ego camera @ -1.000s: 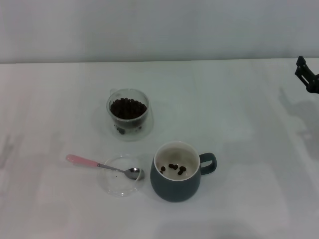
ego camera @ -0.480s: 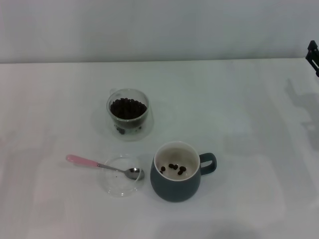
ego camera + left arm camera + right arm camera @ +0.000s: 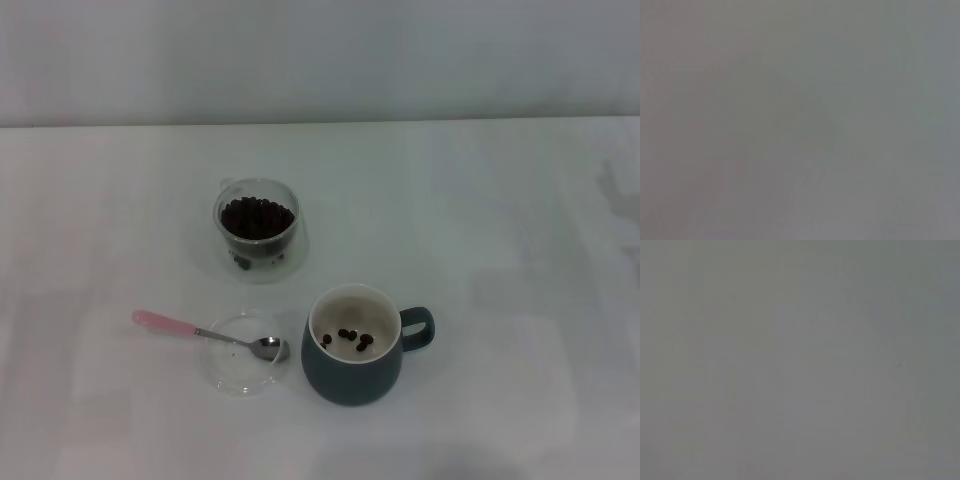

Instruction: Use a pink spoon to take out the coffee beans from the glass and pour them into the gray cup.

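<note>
In the head view the glass (image 3: 257, 228) stands at the middle left of the white table, filled with dark coffee beans (image 3: 257, 216). The gray cup (image 3: 353, 346) stands nearer the front, handle to the right, with a few beans (image 3: 349, 338) on its cream inside. The pink spoon (image 3: 205, 333) lies to the left of the cup, its metal bowl resting in a flat clear glass dish (image 3: 241, 352) and its pink handle pointing left. Neither gripper shows in any view. Both wrist views show only plain grey surface.
The white table (image 3: 500, 250) runs back to a pale wall. A faint shadow lies at the table's far right edge.
The right gripper, seen at the far right edge one second ago, has moved out of the head view to the right. The glass, cup, spoon and dish have not moved.
</note>
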### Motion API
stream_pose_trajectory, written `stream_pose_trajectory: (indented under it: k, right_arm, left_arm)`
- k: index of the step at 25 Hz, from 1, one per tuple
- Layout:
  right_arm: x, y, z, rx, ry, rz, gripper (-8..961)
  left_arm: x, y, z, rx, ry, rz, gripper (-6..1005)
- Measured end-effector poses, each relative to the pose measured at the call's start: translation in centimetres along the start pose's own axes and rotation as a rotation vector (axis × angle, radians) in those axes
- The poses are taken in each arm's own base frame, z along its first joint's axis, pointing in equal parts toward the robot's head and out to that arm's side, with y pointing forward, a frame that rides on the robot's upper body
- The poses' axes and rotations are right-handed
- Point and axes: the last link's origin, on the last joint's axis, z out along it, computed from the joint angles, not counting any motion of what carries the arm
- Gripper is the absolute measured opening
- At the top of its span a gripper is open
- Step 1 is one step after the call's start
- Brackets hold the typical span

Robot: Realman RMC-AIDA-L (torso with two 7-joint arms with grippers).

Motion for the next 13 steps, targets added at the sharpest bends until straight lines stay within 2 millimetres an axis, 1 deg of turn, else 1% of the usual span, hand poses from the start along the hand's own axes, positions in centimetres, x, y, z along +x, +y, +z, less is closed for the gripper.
stream_pose_trajectory:
  k: [5, 9, 13]
  right_arm:
    - [0.1, 0.4, 0.2, -0.008, 0.008, 0.001, 861]
    - [0.1, 0.8, 0.9, -0.011, 0.029, 0.007, 861]
    - [-0.1, 1.0, 1.3, -0.015, 0.035, 0.003, 861]
  left_arm:
    - [-0.2, 0.1, -0.2, 0.005, -0.008, 0.000, 871]
    - [-0.6, 0.0, -0.5, 0.034, -0.023, -0.021, 871]
    - [-0.7, 0.0, -0.6, 0.035, -0.020, -0.029, 871]
